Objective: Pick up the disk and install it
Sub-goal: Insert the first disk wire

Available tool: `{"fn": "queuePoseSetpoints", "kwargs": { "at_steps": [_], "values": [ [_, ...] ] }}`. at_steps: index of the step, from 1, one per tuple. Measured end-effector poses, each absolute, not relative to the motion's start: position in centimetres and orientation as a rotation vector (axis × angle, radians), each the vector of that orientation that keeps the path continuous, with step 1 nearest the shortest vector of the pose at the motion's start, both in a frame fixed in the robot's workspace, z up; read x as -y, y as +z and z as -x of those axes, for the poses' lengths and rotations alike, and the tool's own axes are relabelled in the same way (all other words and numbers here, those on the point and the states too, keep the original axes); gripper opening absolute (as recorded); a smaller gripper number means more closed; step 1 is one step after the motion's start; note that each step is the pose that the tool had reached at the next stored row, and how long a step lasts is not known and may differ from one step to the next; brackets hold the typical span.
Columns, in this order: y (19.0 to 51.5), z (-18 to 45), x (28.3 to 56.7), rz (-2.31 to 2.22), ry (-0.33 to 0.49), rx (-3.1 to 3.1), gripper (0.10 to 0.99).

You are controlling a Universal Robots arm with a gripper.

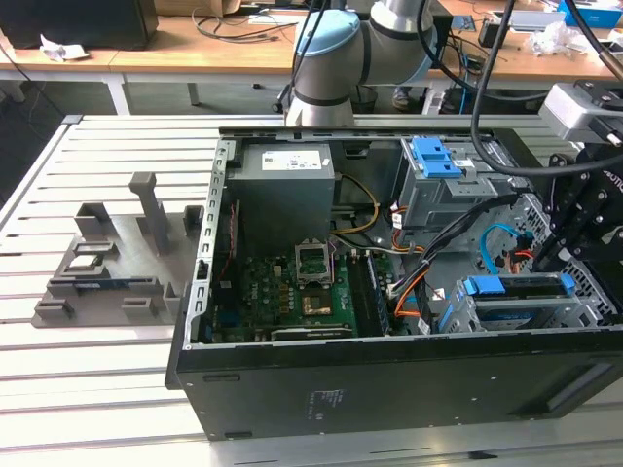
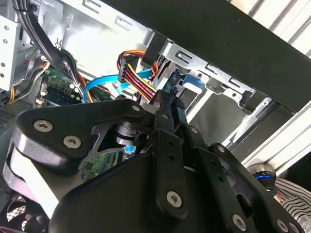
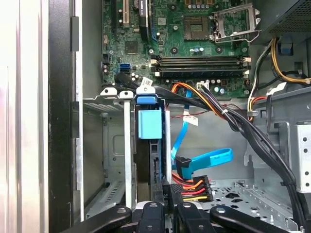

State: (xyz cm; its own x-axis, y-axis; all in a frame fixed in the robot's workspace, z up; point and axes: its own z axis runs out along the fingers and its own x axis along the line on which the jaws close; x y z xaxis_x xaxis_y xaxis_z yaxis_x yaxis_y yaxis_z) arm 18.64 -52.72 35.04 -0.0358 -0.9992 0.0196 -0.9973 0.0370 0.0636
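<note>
The disk (image 1: pixel 521 309) sits in the drive cage at the case's front corner, on the exterior view's right. Its blue rail (image 1: pixel 516 285) runs along its upper edge. In the first wrist view the disk (image 3: pixel 154 165) stands edge-on in a cage slot, with its blue tab (image 3: pixel 148 124) at the far end. My gripper (image 1: pixel 553 261) hangs over the disk's near end. Its fingers are nearly closed in both wrist views (image 3: pixel 167 208) (image 2: pixel 168 103), right at the disk's end. I cannot tell whether they touch it.
An empty bay (image 3: pixel 112 160) lies beside the disk's slot. A blue data cable (image 3: pixel 206 159) and a multicoloured power plug (image 3: pixel 192 185) sit close to the fingertips. A bare blue bracket (image 1: pixel 436 156), a grey metal box (image 1: pixel 287 185) and a grey fixture (image 1: pixel 107 263) stand farther off.
</note>
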Motion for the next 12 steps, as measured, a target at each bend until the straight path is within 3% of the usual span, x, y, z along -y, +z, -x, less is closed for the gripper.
{"fn": "queuePoseSetpoints", "kwargs": {
  "at_steps": [12],
  "values": [
    [34.74,-18.4,53.15,-2.166,-0.089,2.227,0.169]
  ]
}}
